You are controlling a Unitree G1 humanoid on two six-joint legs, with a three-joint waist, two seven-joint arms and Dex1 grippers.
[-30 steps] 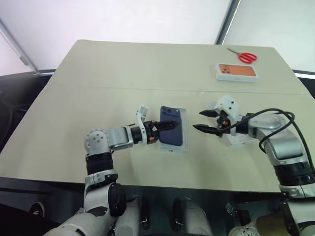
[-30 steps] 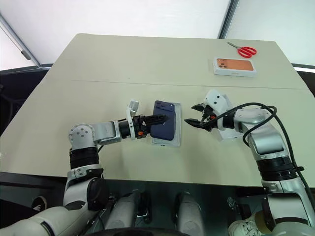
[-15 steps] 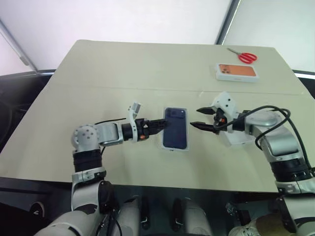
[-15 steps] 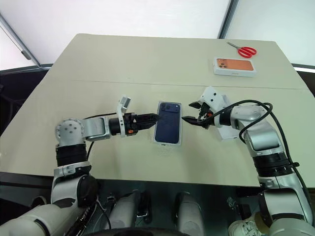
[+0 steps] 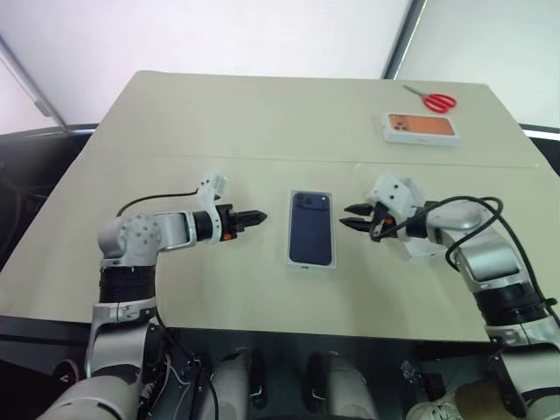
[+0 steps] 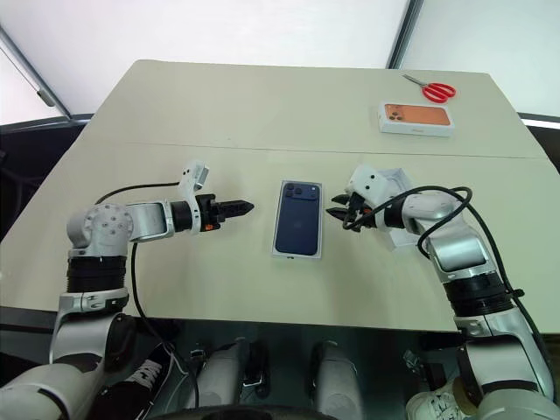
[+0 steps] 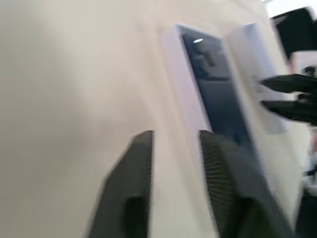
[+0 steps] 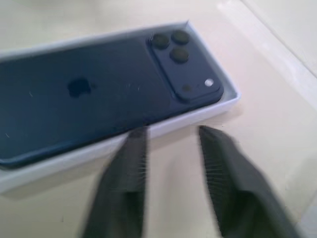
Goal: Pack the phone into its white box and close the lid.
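Left eye view has the phone (image 5: 311,227) lying back-up inside the white box (image 5: 291,229), camera cluster toward the table's far edge, sitting about mid-table (image 5: 262,122) a bit nearer the front edge. The left gripper (image 5: 254,215) is off to the box's left side, clear of it, fingers narrowed but still apart and holding nothing. The right gripper (image 5: 352,217) is just beside the box's right wall near the camera corner, fingers also drawn narrow, empty. The lid (image 5: 420,241) sits partly hidden behind the right gripper, nearer the right edge. Way over by the far right corner there's an orange-printed box (image 5: 421,128) and red scissors (image 5: 433,100).
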